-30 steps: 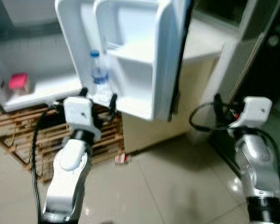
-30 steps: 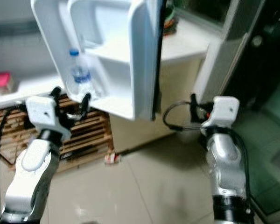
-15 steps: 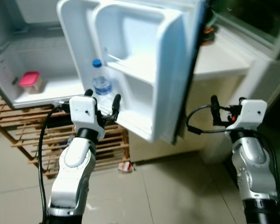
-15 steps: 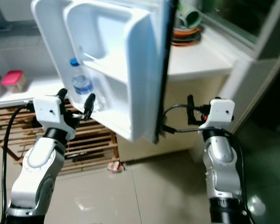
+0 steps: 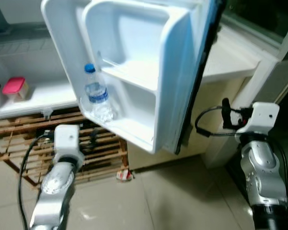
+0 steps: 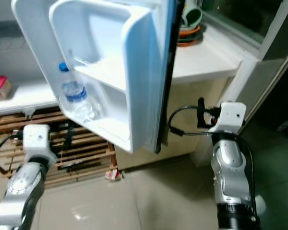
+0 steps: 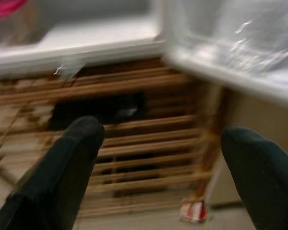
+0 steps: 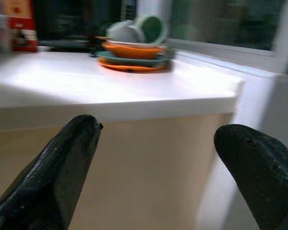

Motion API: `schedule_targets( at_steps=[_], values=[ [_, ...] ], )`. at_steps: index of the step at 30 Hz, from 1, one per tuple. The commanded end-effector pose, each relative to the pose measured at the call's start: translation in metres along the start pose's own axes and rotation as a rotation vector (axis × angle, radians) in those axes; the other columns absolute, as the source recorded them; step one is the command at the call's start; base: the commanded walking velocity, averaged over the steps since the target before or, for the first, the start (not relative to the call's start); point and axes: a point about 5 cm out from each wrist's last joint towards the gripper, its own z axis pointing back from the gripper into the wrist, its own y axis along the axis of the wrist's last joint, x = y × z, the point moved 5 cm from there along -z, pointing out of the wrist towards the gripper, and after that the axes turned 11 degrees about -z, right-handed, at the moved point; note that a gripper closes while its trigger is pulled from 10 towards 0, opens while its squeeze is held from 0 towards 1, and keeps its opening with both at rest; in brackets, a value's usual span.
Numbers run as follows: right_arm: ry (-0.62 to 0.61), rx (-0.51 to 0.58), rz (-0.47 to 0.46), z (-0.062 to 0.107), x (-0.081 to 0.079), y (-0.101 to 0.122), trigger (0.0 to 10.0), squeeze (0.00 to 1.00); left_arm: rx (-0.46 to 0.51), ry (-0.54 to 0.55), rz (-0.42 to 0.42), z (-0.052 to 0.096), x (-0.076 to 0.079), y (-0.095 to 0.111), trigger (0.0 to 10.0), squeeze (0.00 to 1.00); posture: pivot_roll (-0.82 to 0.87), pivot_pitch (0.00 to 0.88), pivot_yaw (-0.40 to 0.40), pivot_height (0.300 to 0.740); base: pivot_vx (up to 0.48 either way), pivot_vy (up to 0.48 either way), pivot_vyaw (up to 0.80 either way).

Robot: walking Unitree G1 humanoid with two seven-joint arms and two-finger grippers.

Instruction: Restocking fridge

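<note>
Clear plastic water bottle [image 5: 97,96] standing in the fridge door [image 5: 134,72] shelf, left of middle: probably light, smooth, a bit slippery, best held round its middle; left gripper [image 7: 163,167] and right gripper [image 8: 153,163] both spread wide, empty.

water bottle [image 5: 97,96] upright in open fridge door [image 5: 149,72] shelf

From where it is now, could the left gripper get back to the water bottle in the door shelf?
Probably yes. The left gripper hangs below the fridge door, fingers apart, in front of the wooden rack. The water bottle stands just above it in the lowest door shelf, open side toward the arm; only the shelf's lip needs clearing.
</note>
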Motion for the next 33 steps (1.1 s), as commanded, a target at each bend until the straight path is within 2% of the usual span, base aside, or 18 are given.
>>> schedule_targets(
  at_steps=[1, 2, 3, 4, 6, 7, 8, 10, 12, 14, 16, 17, 18, 21, 22, 30, 31, 33],
  values=[
    [-0.007, -0.011, 0.009, -0.002, 0.002, 0.0, 10.0, 0.0, -0.117, 0.053, 0.028, 0.0, -0.011, -0.029, 10.0, 0.0, -0.09, 0.0, 0.009, 0.74, 0.0, 0.0, 0.0],
    [-0.005, -0.012, 0.01, -0.002, 0.002, 0.0, 10.0, 0.0, -0.201, 0.072, 0.018, 0.002, -0.015, -0.052, 10.0, 0.0, -0.09, 0.0, 0.009, 0.74, 0.0, 0.0, 0.0],
    [-0.005, -0.012, 0.01, -0.002, 0.002, 0.0, 10.0, 0.0, -0.201, 0.072, 0.018, 0.002, -0.015, -0.052, 10.0, 0.0, -0.09, 0.0, 0.009, 0.74, 0.0, 0.0, 0.0],
    [-0.004, -0.012, 0.011, -0.002, 0.001, 0.0, 10.0, 0.0, -0.253, 0.082, 0.006, 0.004, -0.018, -0.066, 10.0, 0.0, -0.09, 0.0, 0.009, 0.74, 0.0, 0.0, 0.0],
    [0.001, -0.013, 0.007, -0.006, 0.001, 0.0, 10.0, 0.0, -0.458, 0.036, 0.035, 0.004, -0.008, -0.115, 10.0, 0.0, -0.09, 0.0, 0.001, 0.74, 0.0, 0.0, 0.0],
    [0.003, -0.014, 0.006, -0.007, 0.0, 0.0, 10.0, 0.0, -0.514, 0.023, 0.056, 0.006, -0.004, -0.127, 10.0, 0.0, -0.09, 0.0, 0.001, 0.74, 0.0, 0.0, 0.0],
    [0.003, -0.014, 0.005, -0.008, 0.0, 0.0, 10.0, 0.0, -0.544, 0.019, 0.07, 0.007, -0.002, -0.134, 10.0, 0.0, -0.09, 0.0, 0.001, 0.74, 0.0, 0.0, 0.0],
    [0.012, -0.013, 0.003, -0.012, -0.001, 0.002, 10.0, 0.0, -0.626, -0.092, 0.031, 0.011, 0.016, -0.149, 10.0, 0.0, -0.09, 0.0, -0.004, 0.74, 0.0, 0.0, 0.0],
    [0.017, -0.012, 0.003, -0.014, -0.002, 0.003, 10.0, 0.0, -0.654, -0.107, 0.017, 0.013, 0.019, -0.154, 10.0, 0.0, -0.09, 0.0, -0.004, 0.74, 0.0, 0.0, 0.0],
    [0.018, -0.01, 0.003, -0.018, -0.001, 0.006, 10.0, 0.0, -0.766, -0.164, -0.08, 0.031, 0.026, -0.178, 10.0, 0.0, -0.09, 0.0, -0.007, 0.74, 0.0, 0.0, 0.0],
    [0.012, -0.013, -0.001, -0.023, 0.0, 0.007, 10.0, 0.0, -0.827, -0.224, -0.208, 0.043, 0.027, -0.192, 10.0, 0.0, -0.11, 0.0, -0.009, 0.74, 0.0, 0.0, 0.0],
    [0.014, -0.01, 0.001, -0.024, -0.001, 0.008, 10.0, 0.0, -0.824, -0.249, -0.28, 0.043, 0.027, -0.192, 10.0, 0.0, -0.11, 0.0, -0.009, 0.74, 0.0, 0.0, 0.0],
    [0.014, -0.01, 0.001, -0.024, -0.001, 0.008, 10.0, 0.0, -0.824, -0.249, -0.28, 0.043, 0.027, -0.192, 10.0, 0.0, -0.11, 0.0, -0.009, 0.74, 0.0, 0.0, 0.0],
    [0.036, -0.011, 0.001, -0.029, -0.006, 0.011, 10.0, 0.0, -0.795, -0.296, -0.383, 0.038, 0.031, -0.188, 10.0, 0.0, -0.13, 0.0, -0.001, 0.74, 0.0, 0.0, 0.0],
    [0.052, -0.026, -0.018, -0.033, -0.011, 0.01, 10.0, 0.0, -0.766, -0.335, -0.425, 0.035, 0.038, -0.185, 10.0, 0.0, -0.14, 0.0, 0.003, 0.74, 0.0, 0.0, 0.0],
    [0.086, -0.048, -0.103, -0.044, -0.026, 0.012, 10.0, 0.0, -0.65, -0.454, -0.462, 0.025, 0.067, -0.169, 10.0, 0.0, -0.14, 0.0, 0.007, 0.74, 0.0, 0.0, 0.0],
    [0.136, -0.069, -0.144, -0.051, -0.042, 0.012, 10.0, 0.0, -0.612, -0.503, -0.48, 0.023, 0.08, -0.163, 10.0, 0.0, -0.14, 0.0, 0.005, 0.74, 0.0, 0.0, 0.0],
    [0.155, -0.076, -0.153, -0.053, -0.048, 0.012, 10.0, 0.0, -0.605, -0.514, -0.488, 0.023, 0.083, -0.162, 10.0, 0.0, -0.14, 0.0, 0.003, 0.74, 0.0, 0.0, 0.0]
  ],
)
